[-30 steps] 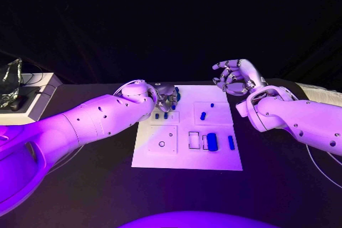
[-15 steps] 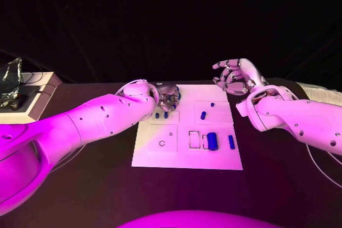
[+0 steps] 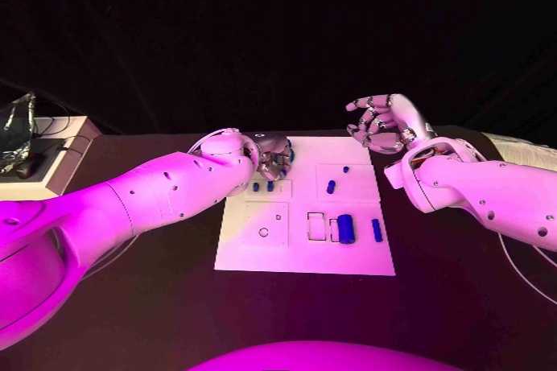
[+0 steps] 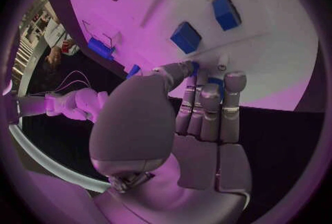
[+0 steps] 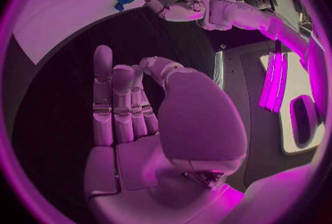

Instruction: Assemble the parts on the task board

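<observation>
Left robot hand (image 3: pixel 273 155) fingertips on blue part (image 4: pixel 216 81) at board (image 3: pixel 302 258) far edge, grip unclear tbh; could slip, knock neighbours. Right robot hand (image 3: pixel 381 123) empty, fingers loose, above far right corner

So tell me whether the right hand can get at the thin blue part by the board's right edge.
Probably yes. The right hand hangs empty beyond the task board's far right corner, the thin blue part lies uncovered, and the left hand works at the far left.
</observation>
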Robot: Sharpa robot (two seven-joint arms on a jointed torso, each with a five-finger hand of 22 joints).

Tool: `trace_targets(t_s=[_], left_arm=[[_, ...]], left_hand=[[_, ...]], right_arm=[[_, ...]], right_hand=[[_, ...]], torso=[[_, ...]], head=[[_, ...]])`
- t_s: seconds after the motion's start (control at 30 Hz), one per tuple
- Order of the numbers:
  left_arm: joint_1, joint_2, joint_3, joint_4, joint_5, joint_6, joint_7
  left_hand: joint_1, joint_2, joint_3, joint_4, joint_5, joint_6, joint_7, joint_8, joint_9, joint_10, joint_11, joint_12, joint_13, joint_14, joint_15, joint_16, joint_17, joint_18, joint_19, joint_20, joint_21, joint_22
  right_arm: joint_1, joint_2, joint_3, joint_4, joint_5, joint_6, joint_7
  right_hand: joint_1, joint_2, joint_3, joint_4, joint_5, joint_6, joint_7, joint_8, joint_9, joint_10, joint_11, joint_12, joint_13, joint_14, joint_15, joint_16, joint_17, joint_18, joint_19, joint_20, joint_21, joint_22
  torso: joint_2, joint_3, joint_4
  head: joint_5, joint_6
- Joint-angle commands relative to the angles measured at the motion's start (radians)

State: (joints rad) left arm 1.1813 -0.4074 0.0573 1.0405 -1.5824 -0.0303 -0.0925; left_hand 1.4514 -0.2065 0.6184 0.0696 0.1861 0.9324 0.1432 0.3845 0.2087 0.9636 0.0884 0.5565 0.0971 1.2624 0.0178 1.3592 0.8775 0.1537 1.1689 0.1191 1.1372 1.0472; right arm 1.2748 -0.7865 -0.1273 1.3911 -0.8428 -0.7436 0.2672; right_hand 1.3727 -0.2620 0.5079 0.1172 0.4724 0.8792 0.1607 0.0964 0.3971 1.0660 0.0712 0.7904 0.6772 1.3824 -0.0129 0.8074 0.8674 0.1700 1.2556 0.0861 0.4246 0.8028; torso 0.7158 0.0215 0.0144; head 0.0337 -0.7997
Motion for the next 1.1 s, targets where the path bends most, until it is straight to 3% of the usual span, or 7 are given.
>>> trace_targets(t_s=[0.03, 0.43, 0.7, 0.8, 0.9, 1.1], left_arm=[[-0.001, 0.001, -0.001, -0.002, 0.006, -0.037, 0.008], [-0.001, 0.0, -0.001, -0.005, 0.01, -0.085, 0.021], [-0.002, -0.043, 0.002, 0.052, 0.047, -0.099, 0.027], [-0.002, -0.075, 0.012, 0.091, 0.072, -0.085, 0.023], [-0.002, -0.11, 0.029, 0.128, 0.091, -0.057, 0.014], [-0.002, -0.164, 0.058, 0.165, 0.105, -0.015, 0.004]], left_hand=[[0.007, 0.02, 0.005, -0.017, -0.001, 0.033, -0.001, 0.013, 0.014, 0.036, -0.012, 0.005, 0.007, 0.028, -0.01, 0.016, 0.035, -0.022, 0.029, -0.007, 0.029, 0.03], [0.012, 0.03, 0.025, -0.043, 0.001, 0.06, -0.006, 0.009, 0.029, 0.074, -0.018, -0.017, 0.013, 0.054, -0.018, 0.025, 0.058, -0.029, 0.054, -0.016, 0.058, 0.058], [0.006, 0.026, 0.034, -0.052, 0.001, 0.055, 0.0, -0.005, 0.032, 0.079, -0.012, -0.043, 0.012, 0.058, -0.014, 0.025, 0.061, -0.03, 0.053, -0.015, 0.06, 0.059], [0.004, 0.025, 0.035, -0.053, 0.001, 0.056, 0.001, -0.007, 0.033, 0.081, -0.011, -0.048, 0.011, 0.059, -0.013, 0.025, 0.062, -0.03, 0.054, -0.014, 0.061, 0.06], [0.001, 0.024, 0.035, -0.054, 0.0, 0.056, 0.001, -0.009, 0.034, 0.083, -0.011, -0.054, 0.011, 0.058, -0.012, 0.025, 0.06, -0.03, 0.054, -0.014, 0.062, 0.06], [-0.005, 0.022, 0.035, -0.054, -0.001, 0.056, 0.002, -0.014, 0.035, 0.086, -0.01, -0.065, 0.01, 0.058, -0.011, 0.024, 0.057, -0.03, 0.055, -0.012, 0.064, 0.063]], right_arm=[[0.0, 0.001, 0.0, 0.002, -0.005, 0.007, 0.009], [0.0, 0.001, 0.0, 0.001, -0.006, 0.007, 0.01], [0.0, -0.001, 0.0, 0.001, -0.006, 0.009, 0.009], [0.0, -0.004, 0.0, 0.002, -0.006, 0.01, 0.009], [0.0, -0.006, 0.0, 0.002, -0.006, 0.01, 0.008], [0.0, -0.009, 0.0, 0.002, -0.006, 0.01, 0.008]], right_hand=[[-0.007, -0.001, 0.002, -0.002, 0.004, 0.0, 0.006, 0.004, 0.001, -0.009, 0.001, 0.001, -0.001, 0.007, 0.001, -0.005, 0.001, 0.011, 0.007, -0.001, -0.006, 0.0], [-0.007, -0.001, 0.002, -0.003, 0.004, 0.001, 0.006, 0.005, 0.001, -0.009, 0.0, 0.002, -0.001, 0.007, 0.0, -0.005, 0.002, 0.011, 0.007, -0.001, -0.006, 0.001], [-0.007, -0.001, 0.002, -0.003, 0.004, 0.001, 0.006, 0.005, 0.001, -0.009, 0.0, 0.002, -0.001, 0.007, 0.0, -0.005, 0.002, 0.011, 0.007, -0.001, -0.006, 0.001], [-0.007, -0.001, 0.002, -0.003, 0.004, 0.001, 0.006, 0.005, 0.001, -0.009, 0.0, 0.002, -0.001, 0.007, 0.0, -0.005, 0.002, 0.011, 0.007, -0.001, -0.006, 0.001], [-0.007, -0.001, 0.002, -0.003, 0.004, 0.001, 0.006, 0.005, 0.001, -0.009, 0.0, 0.002, -0.001, 0.007, 0.0, -0.005, 0.002, 0.011, 0.007, -0.001, -0.006, 0.001], [-0.007, -0.001, 0.002, -0.003, 0.004, 0.001, 0.006, 0.005, 0.001, -0.009, 0.0, 0.002, -0.001, 0.007, 0.0, -0.005, 0.002, 0.011, 0.007, -0.001, -0.006, 0.001]], torso=[[0.0, -0.0002, 0.0001], [0.0, -0.0001, 0.0002], [0.0, -0.0013, 0.0], [-0.001, -0.0013, 0.0019], [-0.002, -0.0003, 0.0053], [-0.003, -0.0012, 0.0081]], head=[[0.0, 0.001], [0.001, 0.005], [-0.002, 0.009], [-0.003, 0.007], [-0.006, 0.007], [-0.002, 0.006]])
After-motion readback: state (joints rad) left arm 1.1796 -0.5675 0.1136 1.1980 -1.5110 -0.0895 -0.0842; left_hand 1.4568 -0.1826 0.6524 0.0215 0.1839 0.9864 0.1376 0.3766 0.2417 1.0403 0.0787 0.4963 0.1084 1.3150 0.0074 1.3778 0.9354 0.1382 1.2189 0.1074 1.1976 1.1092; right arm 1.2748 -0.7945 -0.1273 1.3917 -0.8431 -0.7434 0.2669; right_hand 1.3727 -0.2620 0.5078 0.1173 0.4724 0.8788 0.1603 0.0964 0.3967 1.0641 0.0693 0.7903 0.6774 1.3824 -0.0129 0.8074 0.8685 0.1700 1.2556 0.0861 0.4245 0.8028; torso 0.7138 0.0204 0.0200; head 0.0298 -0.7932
